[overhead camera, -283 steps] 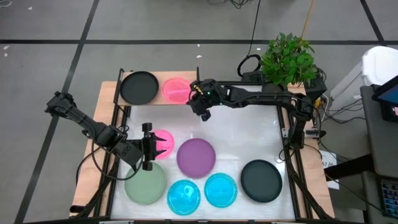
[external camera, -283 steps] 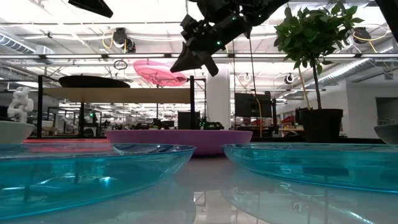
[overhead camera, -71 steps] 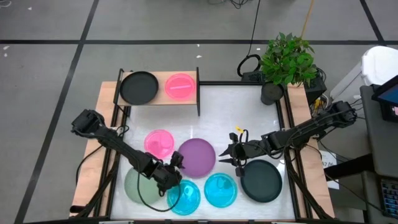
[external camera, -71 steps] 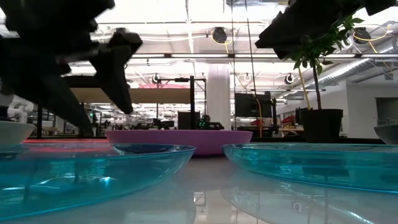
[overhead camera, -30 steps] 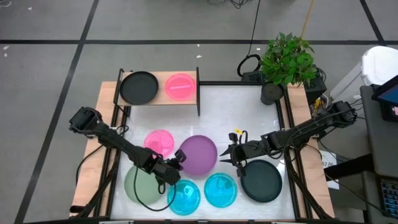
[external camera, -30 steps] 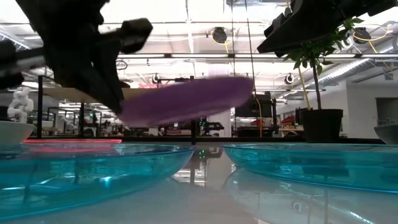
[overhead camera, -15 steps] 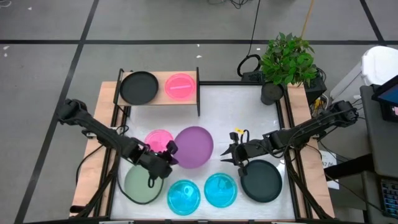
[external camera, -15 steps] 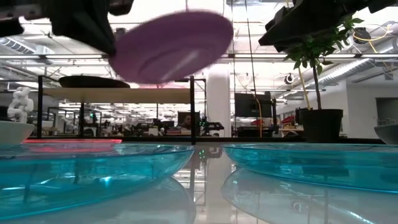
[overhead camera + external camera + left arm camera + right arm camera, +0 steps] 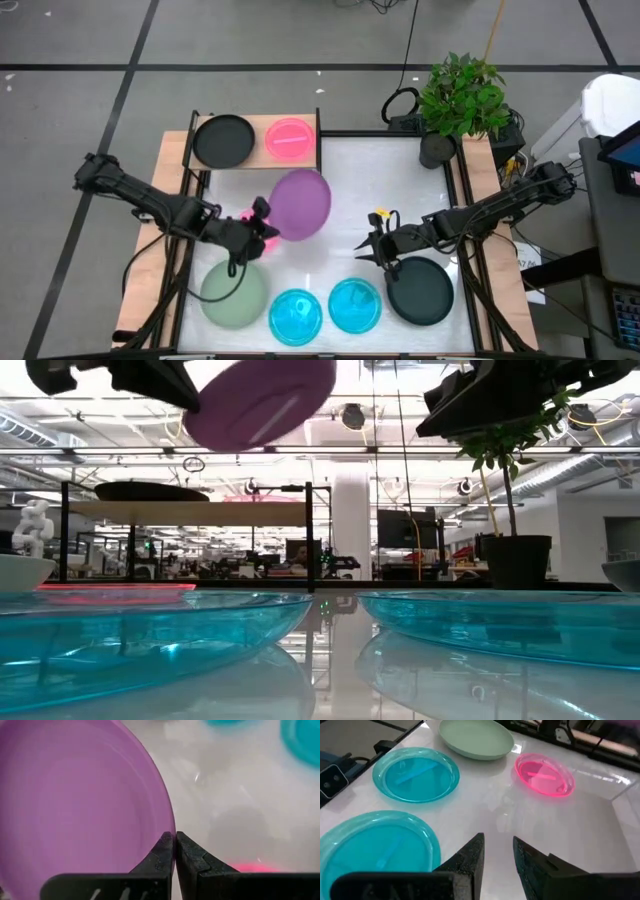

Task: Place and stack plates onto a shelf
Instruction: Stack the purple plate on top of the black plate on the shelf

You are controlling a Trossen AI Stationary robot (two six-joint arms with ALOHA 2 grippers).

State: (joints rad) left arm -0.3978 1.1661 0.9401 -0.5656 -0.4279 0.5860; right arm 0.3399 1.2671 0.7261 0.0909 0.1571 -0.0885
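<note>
My left gripper (image 9: 264, 225) is shut on the purple plate (image 9: 300, 203), which hangs tilted high over the table's middle (image 9: 260, 400). On the light-wood shelf (image 9: 255, 160) at the far left a black plate (image 9: 223, 140) and a pink plate (image 9: 288, 138) rest side by side. A second pink plate (image 9: 544, 774) lies on the table, partly hidden under my left gripper. Near the front edge lie the green plate (image 9: 233, 292), two cyan plates (image 9: 296, 315) (image 9: 354, 305) and another black plate (image 9: 421, 290). My right gripper (image 9: 497, 852) hovers open at the black plate's far-left rim, holding nothing. My left gripper pinches the purple plate's rim (image 9: 172, 826) between its two fingers, on the side of the plate nearest the table's left and near edges. The fingers come slanting down from the table's left. The plate is lifted clear and tilted, its free side higher.
A potted plant (image 9: 460, 95) stands at the far right corner. Black frame posts (image 9: 319, 150) edge the shelf. The white tabletop (image 9: 390, 200) between shelf and plant is bare.
My left gripper has risen and drawn back toward the table's left and far side, nearer the shelf, carrying the purple plate from just above the table to well above it. The plate has stayed tilted in the hold.
</note>
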